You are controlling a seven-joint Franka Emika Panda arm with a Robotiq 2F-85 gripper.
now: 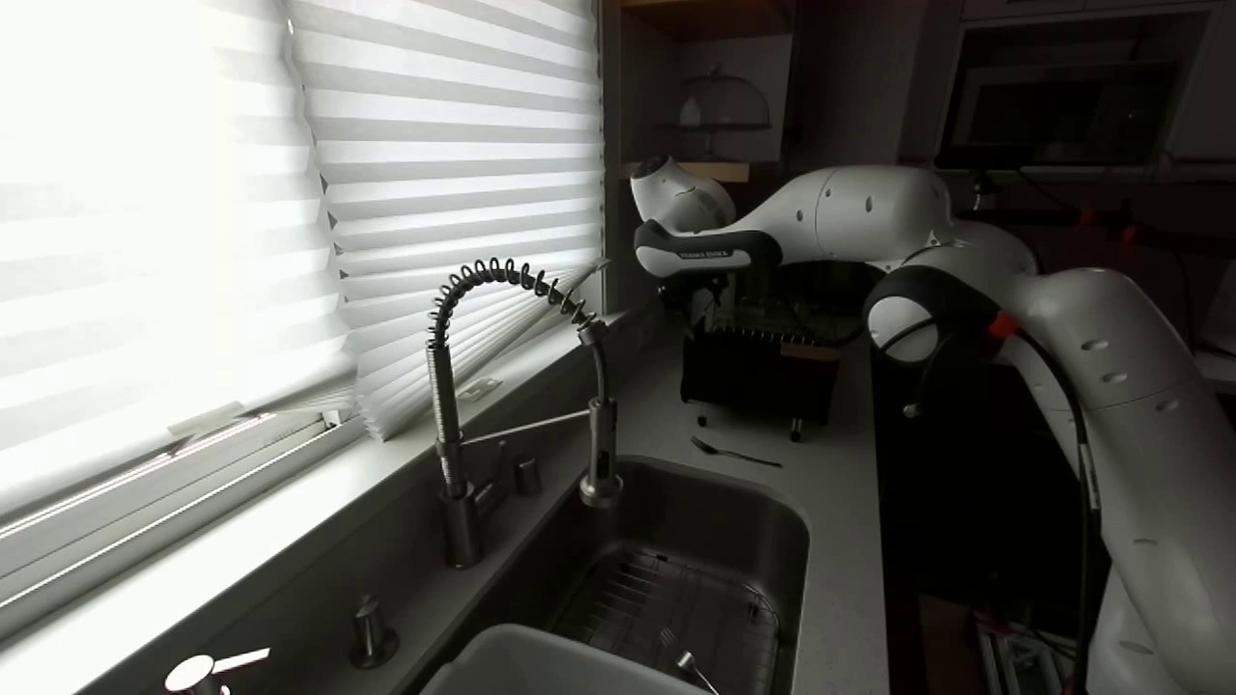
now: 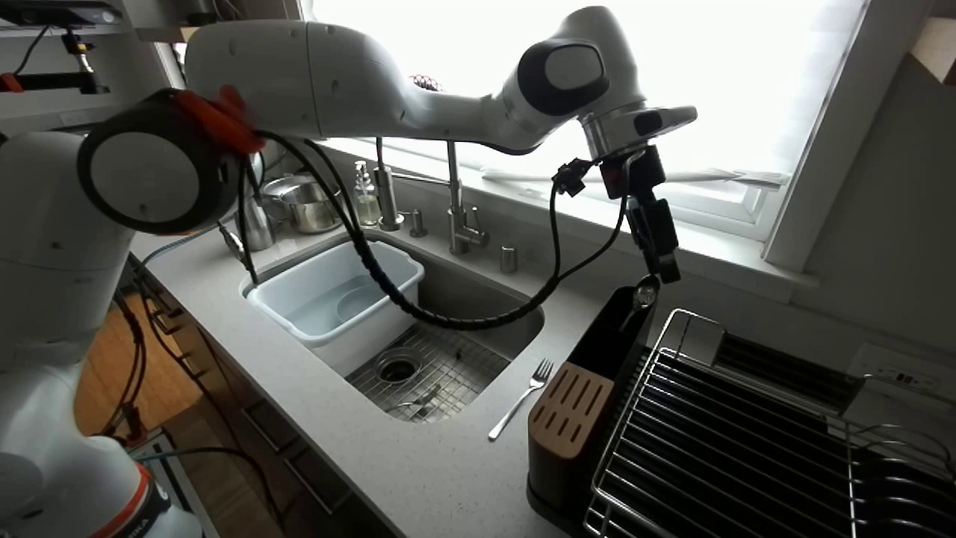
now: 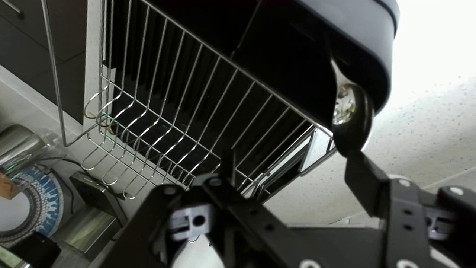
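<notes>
– Where is the spoon [image 2: 644,295] found?
– In the black utensil caddy [image 2: 549,478]: the handle is sunk into the uncovered compartment, and the bowl is propped, tilted, at the rim nearest the window.
– Is it gripped?
– No grip is shown. In the wrist view the gripper [image 3: 292,160] is seen with its fingers parted, the bowl lying right by one fingertip; whether contact is made cannot be told.
– What can be counted as done?
– The spoon's placing, it may be judged: its weight seems borne by the caddy alone. The gripper is not yet withdrawn.
– And left?
– A fork [image 2: 520,402] is seen on the counter [image 2: 455,463], and a second utensil [image 1: 688,661], apparently also a fork, in the sink [image 1: 715,502].
</notes>
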